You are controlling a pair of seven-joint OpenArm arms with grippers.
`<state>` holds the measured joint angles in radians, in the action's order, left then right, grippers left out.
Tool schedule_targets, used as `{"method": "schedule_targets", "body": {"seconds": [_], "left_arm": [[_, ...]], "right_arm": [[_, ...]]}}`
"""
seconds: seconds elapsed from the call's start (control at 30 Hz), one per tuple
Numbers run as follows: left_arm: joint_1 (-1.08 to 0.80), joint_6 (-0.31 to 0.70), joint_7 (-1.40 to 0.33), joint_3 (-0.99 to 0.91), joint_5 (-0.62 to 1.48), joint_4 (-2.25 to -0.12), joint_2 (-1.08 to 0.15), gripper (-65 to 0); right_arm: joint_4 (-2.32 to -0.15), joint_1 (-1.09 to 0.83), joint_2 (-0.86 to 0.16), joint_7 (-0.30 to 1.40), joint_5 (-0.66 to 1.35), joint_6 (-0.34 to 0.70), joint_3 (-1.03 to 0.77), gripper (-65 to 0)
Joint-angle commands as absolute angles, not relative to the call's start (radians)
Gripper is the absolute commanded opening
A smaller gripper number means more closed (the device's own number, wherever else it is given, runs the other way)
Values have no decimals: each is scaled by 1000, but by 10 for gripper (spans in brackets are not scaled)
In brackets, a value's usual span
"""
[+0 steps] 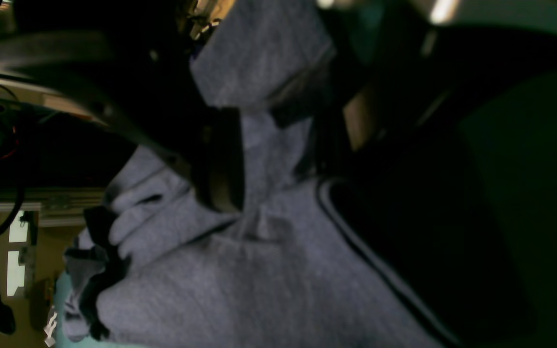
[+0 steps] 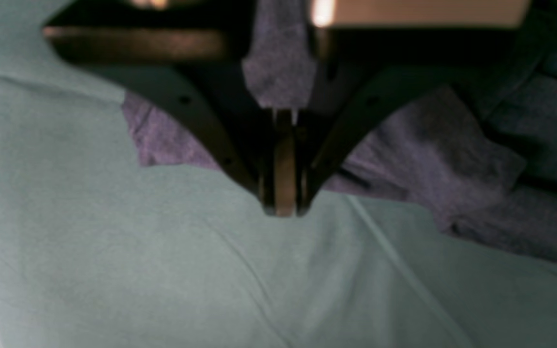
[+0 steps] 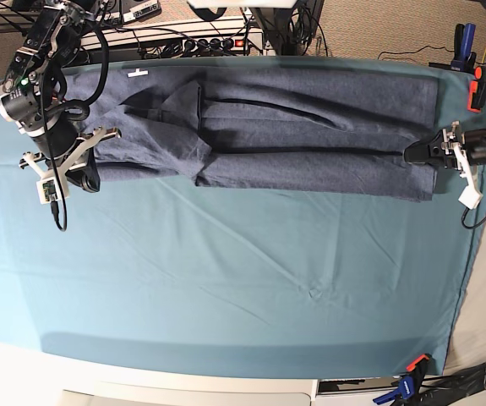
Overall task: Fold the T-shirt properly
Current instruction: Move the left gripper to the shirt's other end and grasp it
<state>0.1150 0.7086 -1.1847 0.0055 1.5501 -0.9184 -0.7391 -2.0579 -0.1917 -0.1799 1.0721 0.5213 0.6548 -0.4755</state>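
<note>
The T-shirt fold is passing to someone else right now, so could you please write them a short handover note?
Right end effector: shut, holding nothing, well above one end of the T-shirt.
Left end effector: fingers apart around the shirt's other end; a firm hold cannot be confirmed.
Shirt: stretched as a long band across the far side of the cloth, between the two arms.
Done: sides look folded in lengthwise.
Left: fold the band crosswise into a compact stack, then release.
</note>
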Motion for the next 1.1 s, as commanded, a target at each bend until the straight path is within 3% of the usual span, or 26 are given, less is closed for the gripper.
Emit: {"method": "schedule_targets", "body": {"seconds": [0.0,1.07], "left_arm": [[110,698,-1231,10,1484,-920,-748,-368],[51,698,-1204,10,1484,-920,-736,-369]], "right_arm": [[-2075,-183,-191,1040,534,654,-479,-650],[-2075,-183,-191,1039,568,654,-479,-650]]}}
